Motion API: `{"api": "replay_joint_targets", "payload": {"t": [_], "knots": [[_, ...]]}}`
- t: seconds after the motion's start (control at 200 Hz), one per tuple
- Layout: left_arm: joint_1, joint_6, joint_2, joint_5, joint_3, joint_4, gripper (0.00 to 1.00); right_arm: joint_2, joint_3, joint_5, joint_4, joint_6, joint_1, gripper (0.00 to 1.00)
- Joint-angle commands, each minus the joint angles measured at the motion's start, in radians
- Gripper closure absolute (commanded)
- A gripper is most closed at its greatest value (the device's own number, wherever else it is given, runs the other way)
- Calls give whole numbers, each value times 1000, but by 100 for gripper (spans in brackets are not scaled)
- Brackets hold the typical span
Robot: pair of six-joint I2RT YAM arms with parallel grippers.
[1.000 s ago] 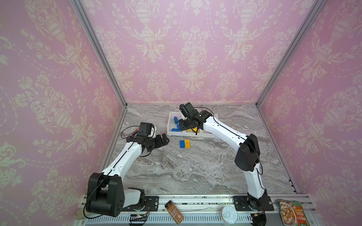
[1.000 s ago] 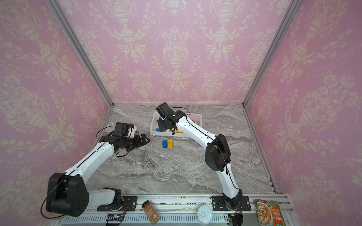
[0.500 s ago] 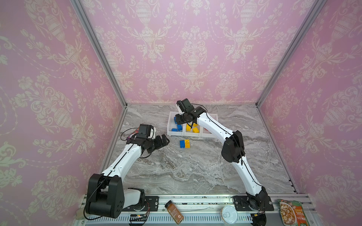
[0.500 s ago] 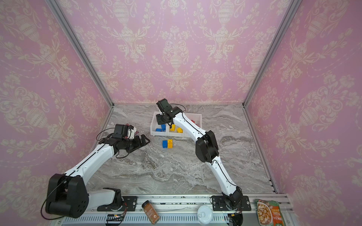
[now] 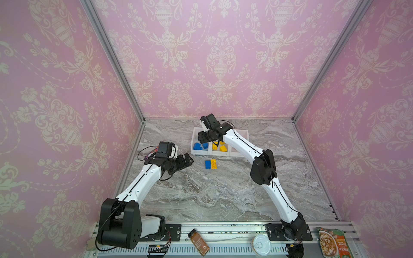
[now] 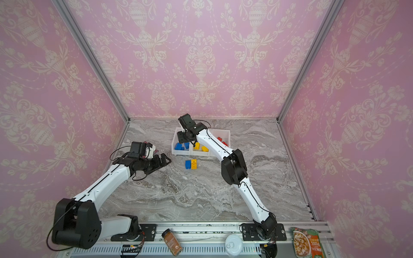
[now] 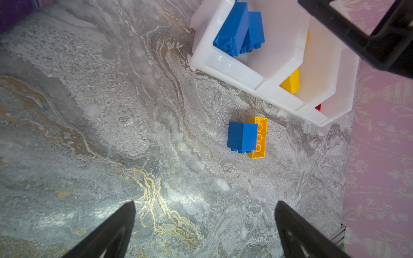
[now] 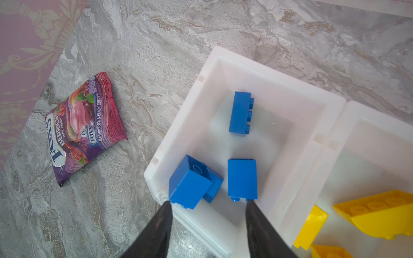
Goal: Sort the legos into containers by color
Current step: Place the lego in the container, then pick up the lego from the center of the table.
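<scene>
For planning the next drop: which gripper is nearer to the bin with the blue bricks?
Right. The right gripper hangs open over that bin; the left gripper is apart from it, over the table.

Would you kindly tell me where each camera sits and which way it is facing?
Top views: high at the front, facing down and back over the table; left arm, right arm and the containers show.
Left wrist: on the left arm, facing down past the open left pincer at the loose blue brick and yellow brick.
Right wrist: above the blue bin, facing down into it; the open right pincer shows.
Shared: both wrist views show the blue bin.
</scene>
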Motion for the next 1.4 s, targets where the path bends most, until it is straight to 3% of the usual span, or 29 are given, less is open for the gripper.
{"api": "replay_joint_targets", "payload": {"t": [0.0, 0.235, 0.415, 0.991, 1.161, 1.396], "knots": [[7, -12, -20, -1, -8, -8, 1, -36, -5, -8, 3, -13, -5, 44], [-1, 1, -11, -46, 18, -40, 1, -117, -104, -21, 49, -10, -5, 42], [-41, 18, 22, -111, 73, -79, 1, -233, -246, -28, 104, 1, -6, 32], [-268, 2, 292, -272, 290, -122, 3, -804, -966, -28, 303, 82, -16, 1], [-317, 13, 364, -303, 357, -157, 4, -936, -1156, -84, 349, 129, -44, 0], [-362, 11, 444, -337, 425, -186, 12, -1111, -1372, -120, 361, 184, -80, 0]]}}
